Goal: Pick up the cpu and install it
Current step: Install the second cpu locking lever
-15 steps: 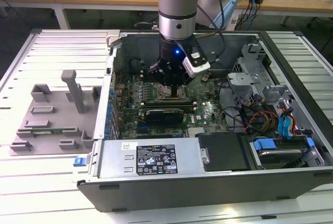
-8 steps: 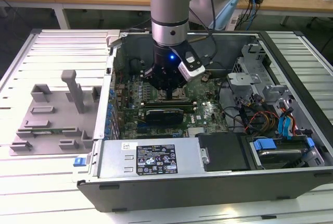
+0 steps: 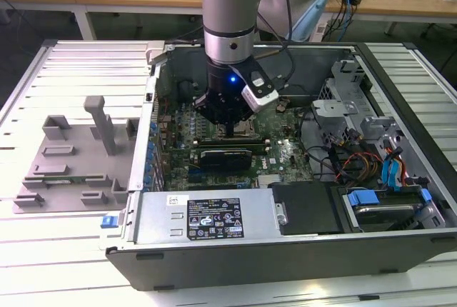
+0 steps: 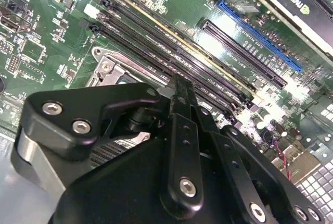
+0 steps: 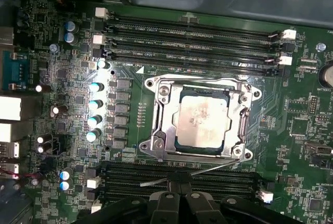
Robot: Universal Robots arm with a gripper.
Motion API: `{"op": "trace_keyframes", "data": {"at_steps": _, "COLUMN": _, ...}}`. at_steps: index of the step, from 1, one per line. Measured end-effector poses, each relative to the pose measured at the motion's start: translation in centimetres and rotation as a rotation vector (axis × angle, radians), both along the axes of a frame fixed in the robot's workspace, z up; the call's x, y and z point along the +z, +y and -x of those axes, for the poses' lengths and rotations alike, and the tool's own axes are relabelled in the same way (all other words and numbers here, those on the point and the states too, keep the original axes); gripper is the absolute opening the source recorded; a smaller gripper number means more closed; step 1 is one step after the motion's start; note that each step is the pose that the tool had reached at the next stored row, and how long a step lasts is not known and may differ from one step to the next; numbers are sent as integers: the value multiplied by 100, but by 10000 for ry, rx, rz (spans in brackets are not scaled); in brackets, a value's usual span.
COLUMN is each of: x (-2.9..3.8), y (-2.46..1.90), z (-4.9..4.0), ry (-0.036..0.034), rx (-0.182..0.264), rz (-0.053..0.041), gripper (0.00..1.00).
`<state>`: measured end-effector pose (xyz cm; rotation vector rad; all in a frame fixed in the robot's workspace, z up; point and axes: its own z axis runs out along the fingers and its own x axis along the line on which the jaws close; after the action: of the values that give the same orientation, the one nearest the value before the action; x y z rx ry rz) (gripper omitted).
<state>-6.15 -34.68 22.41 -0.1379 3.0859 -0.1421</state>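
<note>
The cpu [image 5: 202,121], a flat square chip with a silvery top, lies inside the metal socket frame [image 5: 156,133] on the green motherboard [image 5: 78,78] in the first wrist view. My gripper [image 5: 179,185] hovers just off one side of the socket, over the memory slots, with its black fingers pressed together and nothing between them. In the exterior view the gripper [image 3: 230,128] reaches down into the open computer case [image 3: 285,250], low over the board's middle. The second wrist view shows the gripper [image 4: 182,86] tips close above the socket corner.
Memory slots [image 5: 192,36] run along both sides of the socket. A graphics card [image 3: 225,157] lies near the gripper. Drive cages and cables [image 3: 371,157] fill the case at the exterior view's right. A grey fixture tray [image 3: 71,157] sits outside the case on the exterior view's left.
</note>
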Motion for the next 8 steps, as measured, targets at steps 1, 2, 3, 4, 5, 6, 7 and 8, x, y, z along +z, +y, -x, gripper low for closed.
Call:
{"op": "trace_keyframes", "data": {"at_steps": 1, "x": -2, "y": 0, "z": 1, "ry": -1, "rx": 0, "rz": 0, "gripper": 11}}
{"op": "trace_keyframes", "data": {"at_steps": 2, "x": -8, "y": 0, "z": 6, "ry": -1, "rx": -1, "rz": 1, "gripper": 11}}
{"op": "trace_keyframes", "data": {"at_steps": 3, "x": -20, "y": 0, "z": 21, "ry": 0, "rx": 0, "rz": 1, "gripper": 11}}
{"op": "trace_keyframes", "data": {"at_steps": 4, "x": -34, "y": 0, "z": 35, "ry": -1, "rx": 0, "rz": -1, "gripper": 11}}
{"op": "trace_keyframes", "data": {"at_steps": 5, "x": -44, "y": 0, "z": 45, "ry": 0, "rx": 0, "rz": 1, "gripper": 11}}
{"op": "trace_keyframes", "data": {"at_steps": 6, "x": -46, "y": -1, "z": 48, "ry": 2, "rx": 1, "rz": 2, "gripper": 11}}
{"op": "trace_keyframes", "data": {"at_steps": 7, "x": -50, "y": 0, "z": 49, "ry": 0, "rx": 1, "rz": 0, "gripper": 11}}
{"op": "trace_keyframes", "data": {"at_steps": 8, "x": -53, "y": 0, "z": 55, "ry": -2, "rx": -1, "rz": -2, "gripper": 11}}
